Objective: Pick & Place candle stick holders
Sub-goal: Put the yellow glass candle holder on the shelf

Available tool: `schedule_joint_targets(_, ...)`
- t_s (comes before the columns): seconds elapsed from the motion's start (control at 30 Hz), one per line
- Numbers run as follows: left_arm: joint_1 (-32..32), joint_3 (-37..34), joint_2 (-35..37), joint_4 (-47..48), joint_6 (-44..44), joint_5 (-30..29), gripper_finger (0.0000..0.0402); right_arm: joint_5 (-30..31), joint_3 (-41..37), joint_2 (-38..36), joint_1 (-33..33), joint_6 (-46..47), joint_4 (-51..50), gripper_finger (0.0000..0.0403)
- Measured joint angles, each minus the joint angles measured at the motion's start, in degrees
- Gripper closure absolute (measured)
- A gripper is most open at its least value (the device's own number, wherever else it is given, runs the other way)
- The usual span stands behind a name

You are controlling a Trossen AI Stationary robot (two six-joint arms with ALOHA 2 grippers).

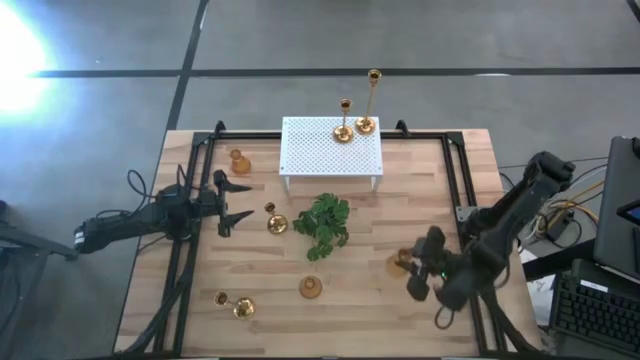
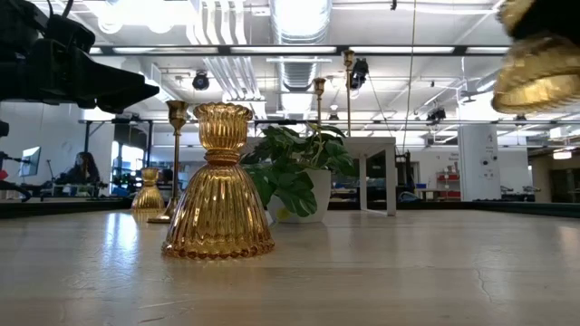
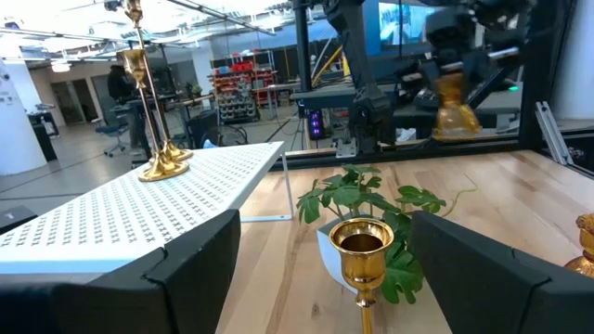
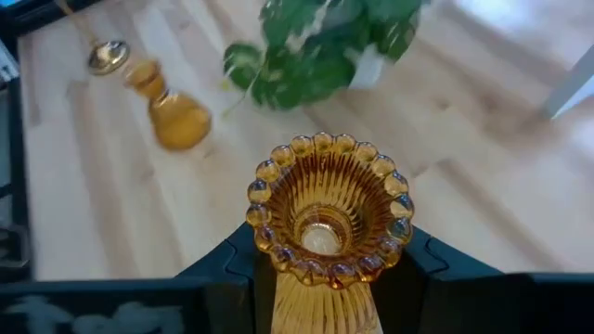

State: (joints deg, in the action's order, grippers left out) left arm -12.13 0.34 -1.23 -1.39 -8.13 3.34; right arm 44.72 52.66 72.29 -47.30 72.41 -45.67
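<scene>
Candle stick holder (image 4: 325, 218) pinched in right gripper (image 1: 425, 268) jaws; left gripper (image 1: 238, 203) jaws spread.

Green plant (image 1: 322, 225) mid-table, near white perforated stand (image 1: 332, 148); person (image 2: 83, 169) seemingly seated beyond.

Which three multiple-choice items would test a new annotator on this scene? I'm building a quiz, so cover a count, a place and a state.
1. Holders on the white stand: A none, B two, C four.
2. The plant sits: A on the stand, B in a gripper, C on the table beside the stand.
3. The right gripper is: A shut on a ribbed amber holder, B open and empty, C shut on the plant.

B: two tall stems rise from it. C: its leaves lie clear of the stand. A: the fingers clamp its neck.
</scene>
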Motion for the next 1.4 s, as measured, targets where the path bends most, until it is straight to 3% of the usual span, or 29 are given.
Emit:
schedule_joint_targets(0.47, 0.01, 0.00, 0.00, 0.03, -0.01, -0.01, 0.0083, -1.62, -0.25, -8.46, 22.00, -30.61, 5.11, 0.0283)
schedule_joint_targets(0.8, 0.01, 0.00, 0.00, 0.04, 0.01, -0.01, 0.0083, -11.79, -0.23, -10.93, 38.85, -49.84, 15.71, 0.0283)
schedule_joint_targets(1.1, -0.01, 0.00, 0.01, 0.07, 0.00, -0.01, 0.0083, -22.18, -0.23, -9.00, 51.80, -59.11, 23.75, 0.0283)
schedule_joint_targets(1.4, -0.01, 0.00, 0.02, 0.07, -0.01, -0.01, 0.0083, -31.28, 0.25, -5.53, 61.65, -62.38, 28.27, 0.0283)
